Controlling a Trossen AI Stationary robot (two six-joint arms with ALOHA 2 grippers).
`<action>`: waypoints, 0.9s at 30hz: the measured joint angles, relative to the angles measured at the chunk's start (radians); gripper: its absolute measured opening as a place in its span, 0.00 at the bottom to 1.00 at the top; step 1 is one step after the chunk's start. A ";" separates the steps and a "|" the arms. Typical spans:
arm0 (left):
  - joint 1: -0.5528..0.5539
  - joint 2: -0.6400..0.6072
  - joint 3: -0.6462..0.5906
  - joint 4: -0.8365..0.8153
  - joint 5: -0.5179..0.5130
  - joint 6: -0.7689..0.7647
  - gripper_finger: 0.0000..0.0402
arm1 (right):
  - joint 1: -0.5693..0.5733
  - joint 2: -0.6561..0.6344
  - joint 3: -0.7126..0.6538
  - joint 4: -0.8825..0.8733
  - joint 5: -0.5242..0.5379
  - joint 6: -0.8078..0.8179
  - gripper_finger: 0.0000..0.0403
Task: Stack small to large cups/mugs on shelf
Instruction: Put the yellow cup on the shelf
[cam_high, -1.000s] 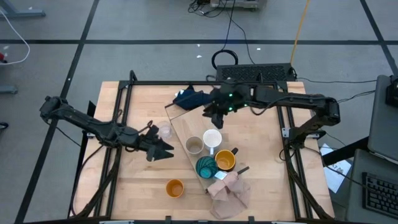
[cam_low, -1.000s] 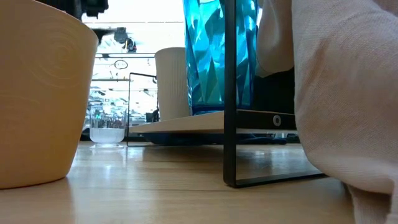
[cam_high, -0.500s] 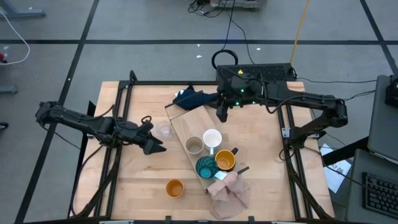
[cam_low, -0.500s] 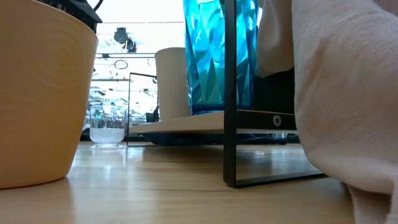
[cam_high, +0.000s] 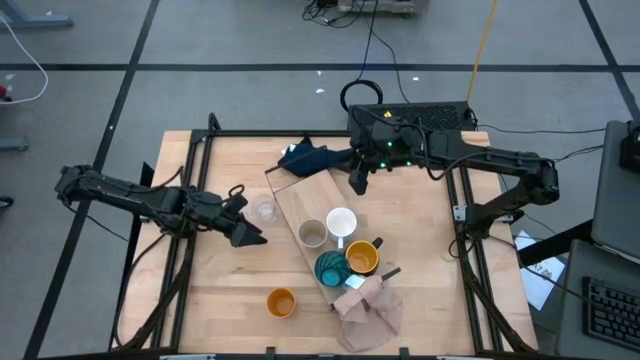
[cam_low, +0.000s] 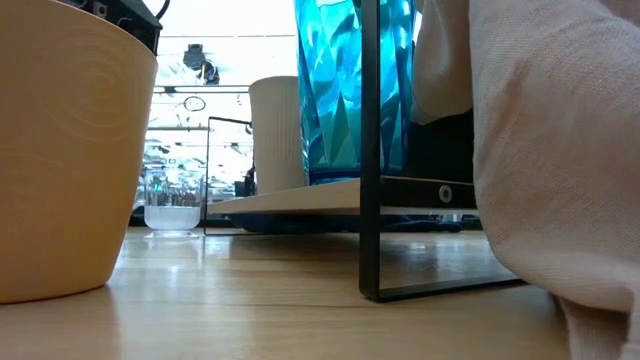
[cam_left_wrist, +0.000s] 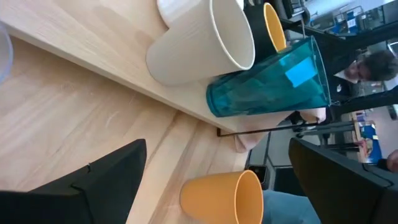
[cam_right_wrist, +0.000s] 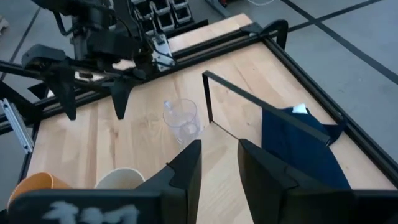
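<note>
The shelf, a pale wood board on a black frame, lies slantwise in mid-table. On it stand the beige-grey cup, white mug, teal cup and mustard mug. The clear glass and orange cup stand on the table left of the shelf. My left gripper hangs wide open near the glass, pointing at the shelf, and touches nothing. My right gripper hovers above the shelf's far end, its fingers a little apart with nothing between them.
A dark blue cloth lies at the shelf's far end. A pinkish-beige cloth lies bunched at its near end. The shelf's black frame leg stands on the table. Bare tabletop lies right of the shelf. A person shows beyond the table in the left wrist view.
My left gripper has drawn back toward the table's left edge, away from the shelf, still open. My right gripper has risen and moved a little toward the far right. Both have kept still in the last half second. No cup has moved.
</note>
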 joint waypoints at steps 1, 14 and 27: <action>0.000 0.000 0.000 -0.002 -0.003 0.001 0.98 | 0.000 0.000 0.000 -0.005 0.000 0.000 0.24; -0.004 0.003 0.000 -0.004 0.072 -0.052 0.98 | -0.001 0.000 -0.032 -0.031 0.000 0.007 0.24; -0.132 0.003 0.000 0.258 0.102 -0.222 0.98 | -0.038 0.001 -0.231 0.075 -0.006 0.078 0.24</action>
